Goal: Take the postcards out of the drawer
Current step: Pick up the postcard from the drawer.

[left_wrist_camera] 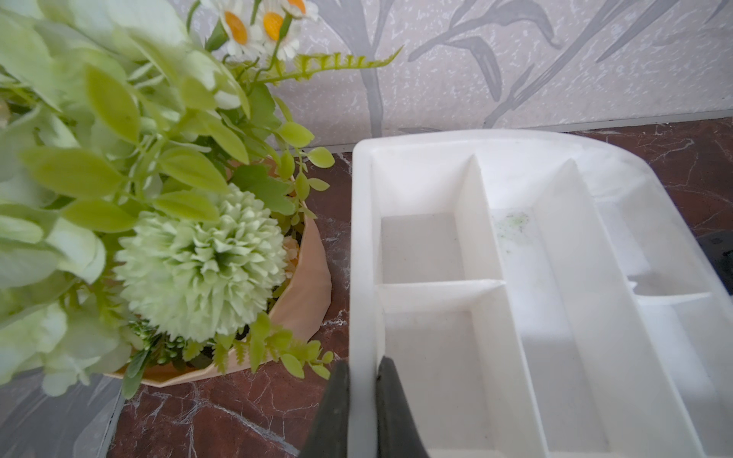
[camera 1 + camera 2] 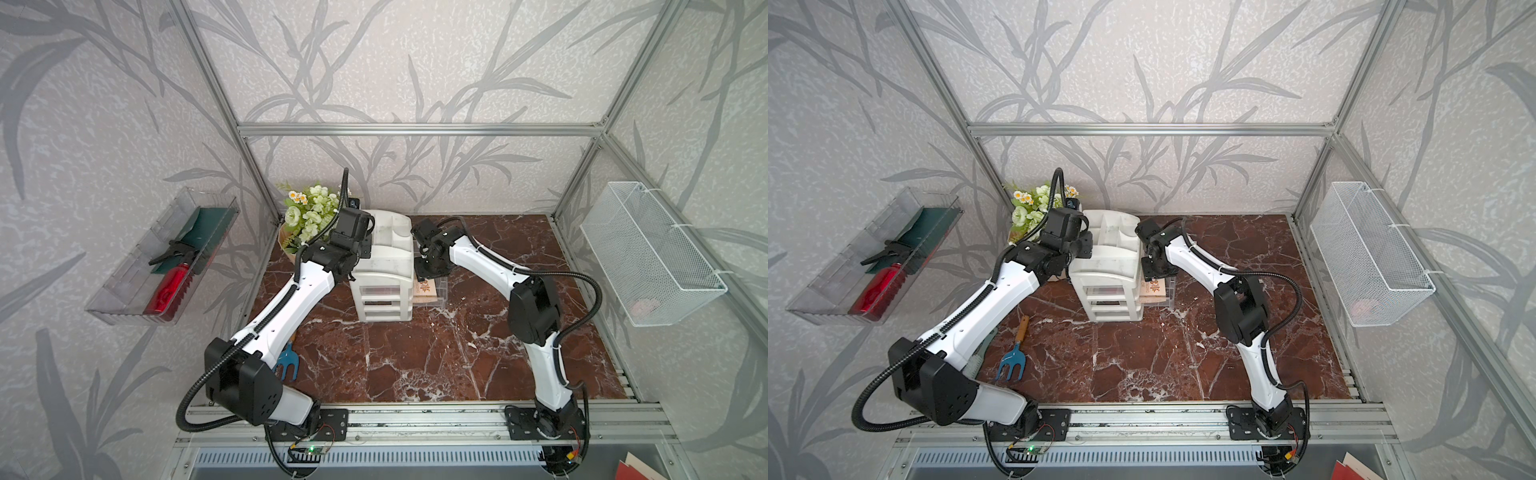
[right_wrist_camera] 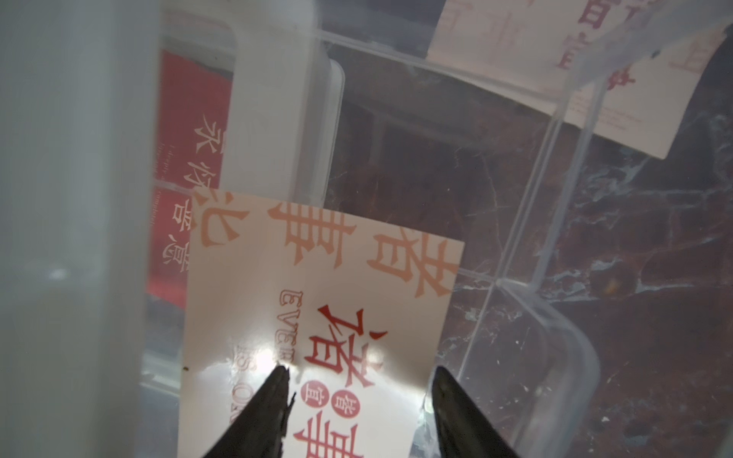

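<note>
- Your left gripper (image 1: 361, 370) is pinched tight on the side wall of the white organiser (image 1: 511, 146).
- Your right gripper (image 3: 361, 372) hangs with its fingers spread over a beige postcard (image 3: 317, 277) lying in the clear drawer (image 3: 577, 341).
- That drawer is pulled out of the organiser's right side.
- A red postcard (image 3: 190, 166) and a second beige postcard (image 3: 611, 99) lie near.

A desk organiser (image 2: 382, 257) stands at the back middle of a table (image 2: 436, 357). A pot of flowers (image 2: 311, 210) sits just left of it, in the back corner. A drawer (image 2: 444, 293) stands pulled out from the right side of the organiser, with a postcard (image 3: 317, 317) lying inside. A garden fork (image 2: 1013, 357) lies front left. A tray (image 2: 120, 299) on the left wall holds a bottle (image 2: 168, 286). A basket (image 2: 652, 253) hangs on the right wall.
</note>
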